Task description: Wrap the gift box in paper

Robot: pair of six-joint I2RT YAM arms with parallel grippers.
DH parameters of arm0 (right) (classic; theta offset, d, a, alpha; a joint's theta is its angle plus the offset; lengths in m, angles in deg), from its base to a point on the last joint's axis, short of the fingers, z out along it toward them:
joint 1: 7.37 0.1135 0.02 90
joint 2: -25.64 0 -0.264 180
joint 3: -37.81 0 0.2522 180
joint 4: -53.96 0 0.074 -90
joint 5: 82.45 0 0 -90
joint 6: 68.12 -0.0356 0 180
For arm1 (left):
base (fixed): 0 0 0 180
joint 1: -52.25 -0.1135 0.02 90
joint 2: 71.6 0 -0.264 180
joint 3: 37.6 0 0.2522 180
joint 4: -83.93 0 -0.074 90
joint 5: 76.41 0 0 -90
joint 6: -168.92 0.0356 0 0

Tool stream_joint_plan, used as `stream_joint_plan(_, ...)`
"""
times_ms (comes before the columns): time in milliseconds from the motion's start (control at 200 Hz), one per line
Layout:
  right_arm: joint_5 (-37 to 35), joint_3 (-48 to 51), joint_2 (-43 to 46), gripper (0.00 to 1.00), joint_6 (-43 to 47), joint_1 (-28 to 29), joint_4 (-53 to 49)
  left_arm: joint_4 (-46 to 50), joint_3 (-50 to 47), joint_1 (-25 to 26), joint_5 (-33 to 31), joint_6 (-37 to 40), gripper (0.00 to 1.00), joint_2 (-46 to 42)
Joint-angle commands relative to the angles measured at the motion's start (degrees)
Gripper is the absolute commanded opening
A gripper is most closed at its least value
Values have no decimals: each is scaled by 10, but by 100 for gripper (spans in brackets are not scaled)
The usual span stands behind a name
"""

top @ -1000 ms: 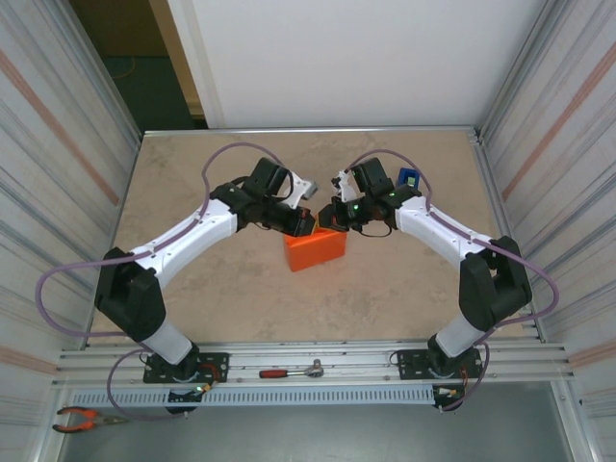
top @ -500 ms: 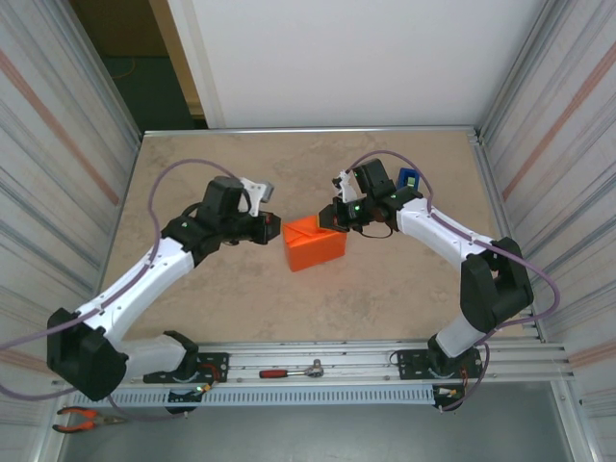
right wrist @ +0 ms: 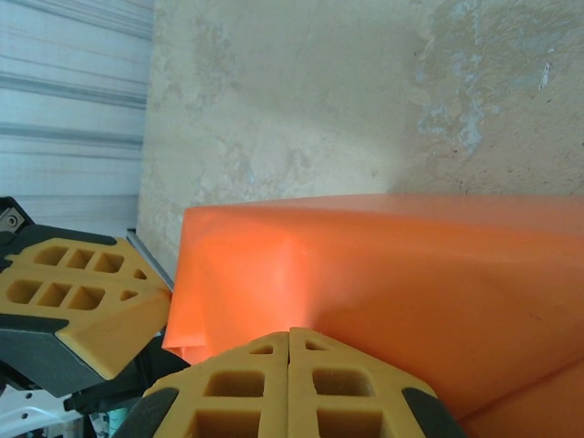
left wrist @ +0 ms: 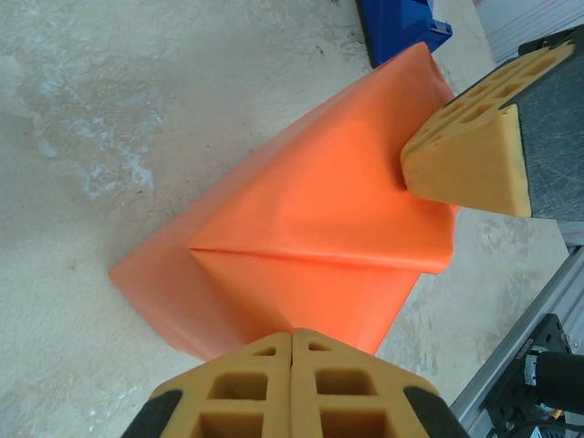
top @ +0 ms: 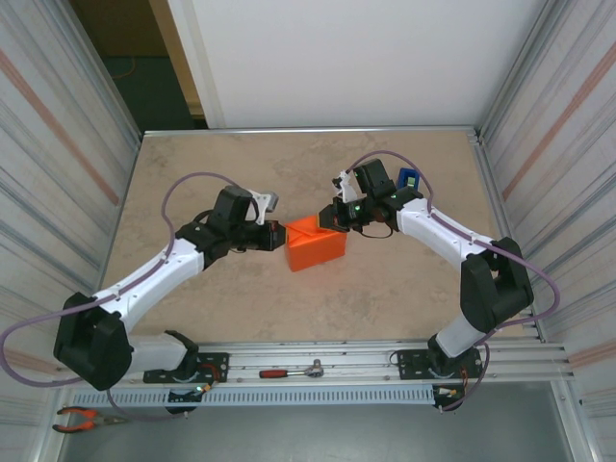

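The orange paper [top: 316, 245] covers the gift box, which is hidden under it, in the middle of the table. My left gripper [top: 280, 234] is shut, and its closed tips meet the folded left end of the paper [left wrist: 310, 228]. In the left wrist view my left gripper [left wrist: 292, 336] holds nothing between its pads. My right gripper [top: 333, 219] is also shut, with its tips against the parcel's far right end. The right wrist view has my right gripper [right wrist: 289, 333] pressed to the paper [right wrist: 411, 283], and the left fingers [right wrist: 82, 301] show beyond the paper's edge.
A blue object [top: 407, 179] lies behind the right gripper. A red-handled tool [top: 292, 371] rests on the front rail [top: 366, 361], and orange pliers [top: 82, 418] lie at the bottom left. Corrugated walls [top: 58, 173] close in both sides.
The left arm drew back to the left off the parcel, then came right again until its tips reached the parcel's left end. The right arm stayed put.
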Motion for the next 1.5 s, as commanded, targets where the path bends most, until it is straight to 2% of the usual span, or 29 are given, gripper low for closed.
stream_joint_plan(0,-28,30,-16,0,2,0,-61,-20,8,6,13,-10,0,3)
stream_joint_plan(601,-28,31,-19,0,2,0,-62,15,28,34,-17,22,0,21)
stream_joint_plan(787,-29,32,-17,0,2,0,-62,71,50,59,-56,61,0,50)
stream_joint_plan(952,-29,34,-17,0,2,0,-62,111,76,61,-64,85,0,52)
stream_joint_plan(1238,-33,43,-17,0,2,-1,-60,140,200,33,-16,106,0,66)
stream_joint_plan(1498,-34,47,-16,0,1,-1,-59,143,242,30,6,120,0,129)
